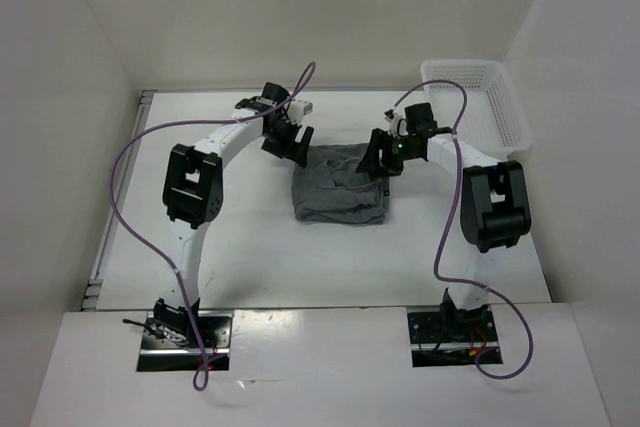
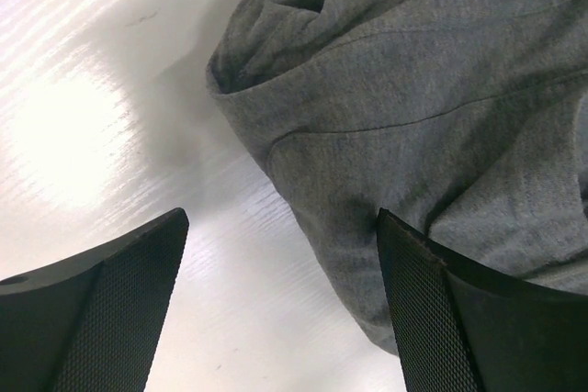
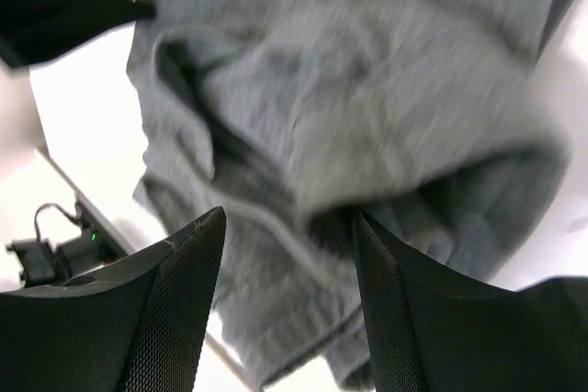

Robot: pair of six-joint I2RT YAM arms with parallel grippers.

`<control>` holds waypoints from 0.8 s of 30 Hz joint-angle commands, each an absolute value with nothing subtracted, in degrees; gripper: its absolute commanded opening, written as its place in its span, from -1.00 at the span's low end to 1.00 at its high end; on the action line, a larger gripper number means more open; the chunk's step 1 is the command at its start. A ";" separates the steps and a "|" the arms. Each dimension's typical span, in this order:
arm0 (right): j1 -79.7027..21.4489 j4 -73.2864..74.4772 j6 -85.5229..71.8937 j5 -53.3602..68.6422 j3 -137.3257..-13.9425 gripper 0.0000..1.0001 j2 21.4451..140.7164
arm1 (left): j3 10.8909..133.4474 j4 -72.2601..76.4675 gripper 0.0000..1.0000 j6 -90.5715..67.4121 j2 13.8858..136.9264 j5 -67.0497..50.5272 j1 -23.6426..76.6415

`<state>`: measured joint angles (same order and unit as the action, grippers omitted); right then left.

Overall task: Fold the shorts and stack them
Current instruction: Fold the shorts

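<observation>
From above I see the shorts (image 1: 340, 187) bunched on the white table (image 1: 250, 257), white walls around, basket (image 1: 478, 107) far right. Left wrist: left gripper (image 2: 280, 227) gapes empty at their edge. Right wrist: right gripper (image 3: 285, 227) half-open, empty, over them, blurred.

1. A white mesh basket (image 1: 478, 107) stands at the upper right of the top view, in the table's far corner beside the wall.
2. The white table (image 1: 260, 257) is glossy, with glare at the upper left of the left wrist view.
3. Plain white walls (image 1: 300, 7) enclose three sides.
4. A metal rail (image 1: 116, 197) runs along the table's left edge.
</observation>
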<state>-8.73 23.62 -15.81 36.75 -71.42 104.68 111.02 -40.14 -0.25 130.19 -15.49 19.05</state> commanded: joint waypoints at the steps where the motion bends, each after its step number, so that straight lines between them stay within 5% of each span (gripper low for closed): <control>1: -8.35 20.05 -17.67 35.07 -77.07 0.26 108.97 | 111.80 -40.25 0.80 0.00 129.90 -17.66 19.25; 7: -8.88 18.11 -19.86 33.76 -80.42 0.20 114.16 | 112.59 -39.73 0.80 0.00 133.32 -22.58 19.25; 10: -8.88 17.40 -20.48 26.04 -82.79 -0.32 114.78 | 114.34 -40.25 0.77 0.00 135.52 -24.60 19.25; 11: -8.88 17.40 -20.48 23.06 -84.71 -0.71 114.79 | 115.30 -40.78 0.74 0.00 136.57 -25.39 19.25; 13: -8.88 17.93 -19.61 17.50 -87.00 -0.97 115.40 | 116.36 -41.30 0.68 0.00 137.63 -26.81 19.25; 17: -8.88 16.44 -18.81 20.11 -88.68 -1.00 115.93 | 117.07 -41.84 0.18 0.00 138.96 -27.33 19.78; 22: -8.88 14.33 -16.35 33.53 -92.19 -1.00 115.40 | 117.07 -41.14 -0.76 0.00 138.35 -25.06 19.78; 24: -8.88 13.54 -15.82 36.90 -92.81 -1.00 114.87 | 117.07 -39.65 -0.95 0.00 137.72 -24.53 19.25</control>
